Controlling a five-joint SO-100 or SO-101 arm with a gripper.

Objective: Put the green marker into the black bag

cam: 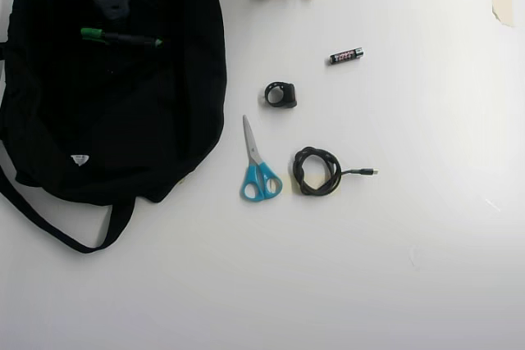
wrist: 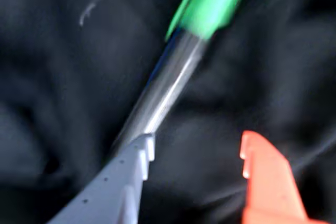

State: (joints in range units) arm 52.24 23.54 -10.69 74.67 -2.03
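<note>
The bag (cam: 115, 120) fills the upper left of the overhead view, straps trailing toward the bottom. The marker (cam: 120, 37) lies across its top, over the black fabric. In the wrist view the gripper (wrist: 197, 153) has its fingers spread apart, the marker (wrist: 178, 66) touching the grey fingertip. Scissors (cam: 257, 165), cable (cam: 317, 171), a clip (cam: 281, 94) and battery (cam: 346, 56) lie right of the bag.

The black bag (cam: 115, 112), soft and crumpled with long straps, fills the overhead view's upper left. The green marker (cam: 120, 37), dark-barrelled with green ends, lies nearly horizontal across its upper part.
</note>
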